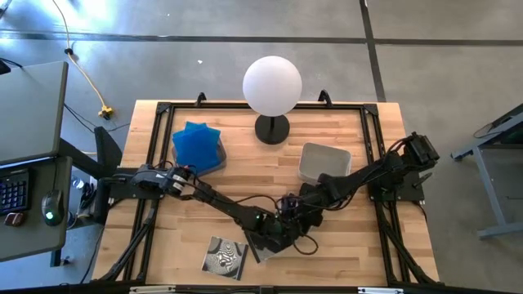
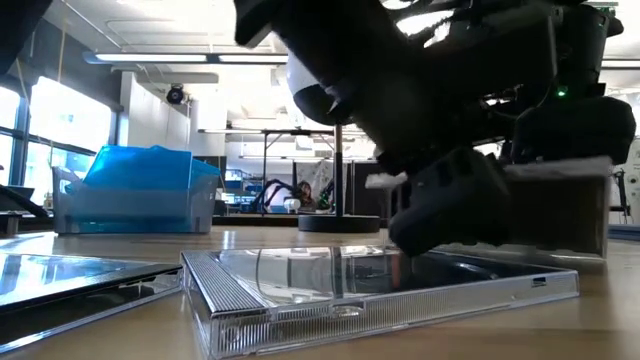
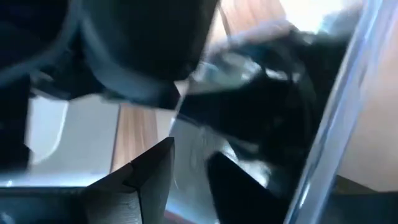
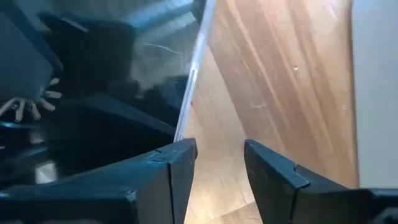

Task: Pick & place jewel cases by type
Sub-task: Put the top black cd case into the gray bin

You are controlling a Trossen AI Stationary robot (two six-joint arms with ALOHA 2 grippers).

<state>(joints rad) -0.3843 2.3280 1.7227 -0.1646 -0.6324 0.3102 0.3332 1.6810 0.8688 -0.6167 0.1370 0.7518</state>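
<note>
Nearest the low camera lies a dark jewel case [image 2: 380, 285] flat on the wooden table [image 1: 359, 245], its ribbed clear hinge edge along its left side. From above it shows at the front middle of the table, mostly hidden under the two arms that meet over it. Just to its left lies the swirl-patterned case [image 1: 225, 256], flat near the front edge; the low view catches it as a thin reflective slab [image 2: 70, 285] beside the dark case.

Both grippers crowd over the dark case. The left gripper [image 1: 268, 233] reaches in from the left side and sits low over the case; in its wrist view the fingers [image 3: 146, 180] stand slightly apart above the glossy black surface, but I cannot tell whether they are gripping anything. The right gripper [image 1: 296, 214] comes in from the right; its fingers [image 4: 180, 165] are spread with bare wood showing in the gap, just beside the clear edge of the case [image 4: 189, 93], holding nothing.

Farther back, a grey tub [image 1: 324, 162] sits right of centre, partly under the right arm. Another tub at back left holds the blue cases [image 1: 198, 145], stacked askew. Between them at the rear stands a round white lamp [image 1: 272, 86] on a black base.
</note>
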